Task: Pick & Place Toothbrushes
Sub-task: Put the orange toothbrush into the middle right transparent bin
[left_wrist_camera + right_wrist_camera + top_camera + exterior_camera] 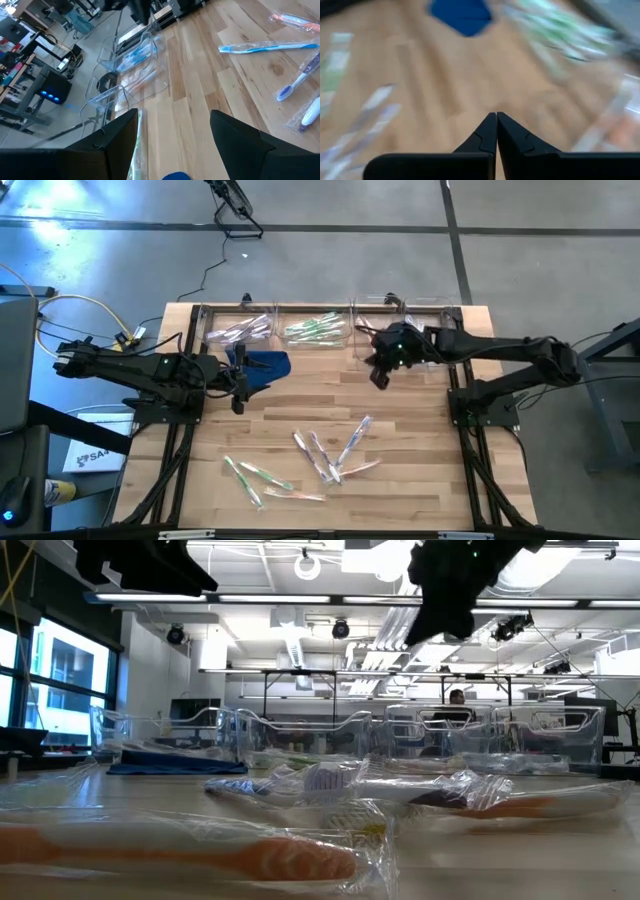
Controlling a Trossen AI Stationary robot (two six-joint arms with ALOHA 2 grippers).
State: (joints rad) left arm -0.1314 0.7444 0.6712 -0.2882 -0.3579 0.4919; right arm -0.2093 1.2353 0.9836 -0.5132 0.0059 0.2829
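Observation:
Several wrapped toothbrushes [330, 452] lie flat on the wooden table near its front edge, with green ones [255, 478] to their left. More toothbrushes lie in clear bins at the far edge: whitish ones [240, 331] and green ones [316, 328]. My right gripper [380, 377] hangs above the table in front of the right-hand bins. It is shut with nothing between its fingers [496, 131]. My left gripper [238, 387] stands open [172, 145] beside the blue cloth [264, 364], holding nothing.
A row of clear bins [375, 320] runs along the far edge. In the low view an orange toothbrush [200, 855] in its wrapper lies closest, and a person [456, 697] sits in the room behind. Bare wood [330, 395] lies between the bins and the loose toothbrushes.

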